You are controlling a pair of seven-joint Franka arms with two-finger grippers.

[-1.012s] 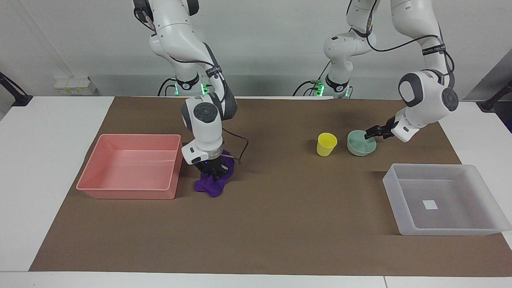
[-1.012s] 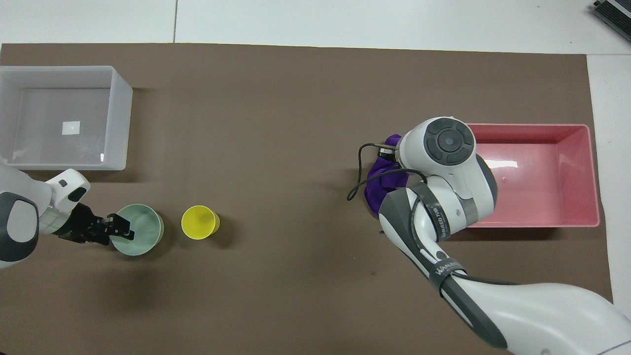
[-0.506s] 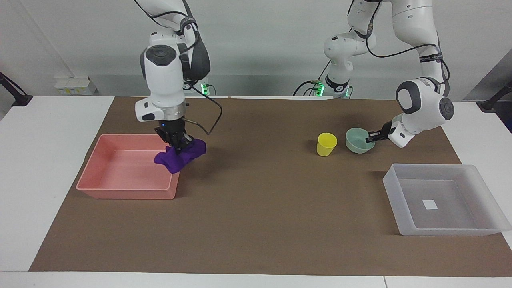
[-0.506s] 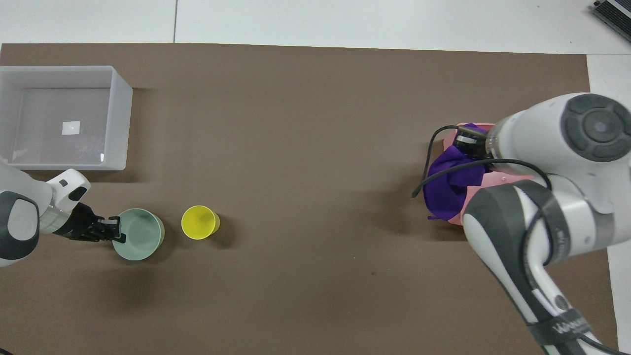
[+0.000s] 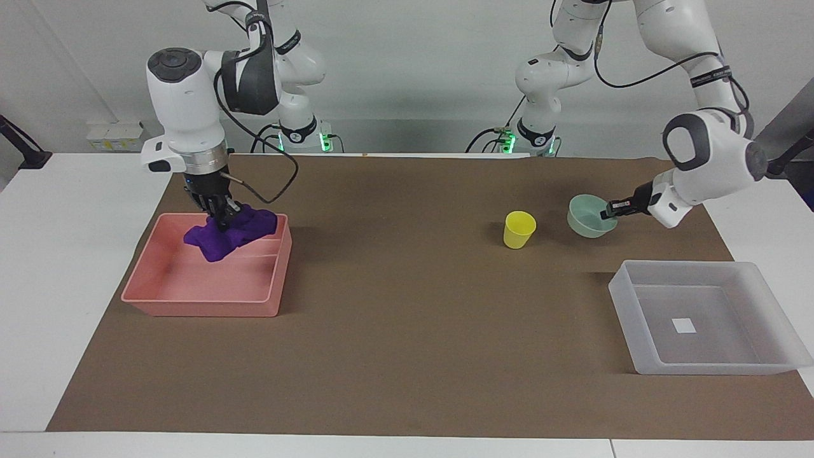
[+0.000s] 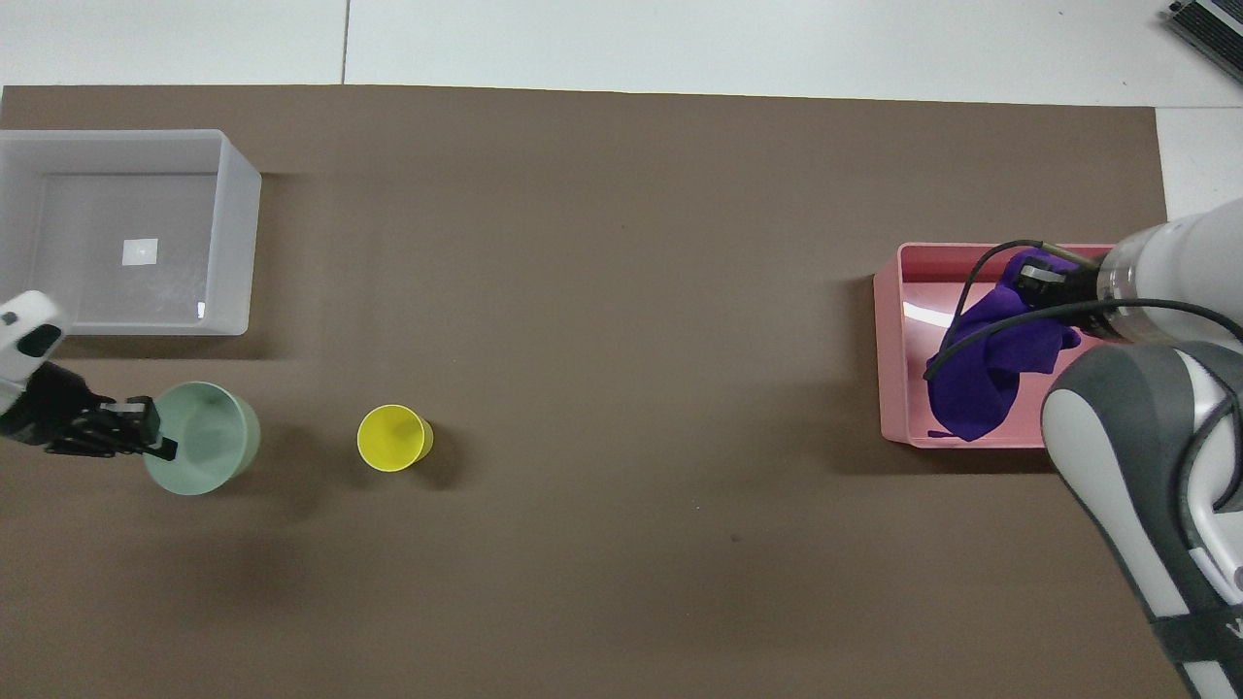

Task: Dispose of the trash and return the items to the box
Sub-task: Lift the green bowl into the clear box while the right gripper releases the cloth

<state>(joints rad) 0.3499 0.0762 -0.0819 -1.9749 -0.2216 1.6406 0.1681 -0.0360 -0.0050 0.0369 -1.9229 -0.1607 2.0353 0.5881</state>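
As gripped, rag (image 5: 229, 233) under right end effector (image 5: 218, 219)

Right pincer (image 5: 222, 219) clamped on purple rag (image 5: 230, 231), hanging over pink bin (image 5: 200, 299). Left pincer (image 5: 609, 211) gripping rim of mint bowl (image 5: 588, 216), lifted and tilted. Yellow cup (image 5: 519, 229) upright beside. Translucent box (image 5: 706, 367) on counter (image 5: 407, 356).

Bright, even light from above, soft shadows beside each bin, both views sharp.
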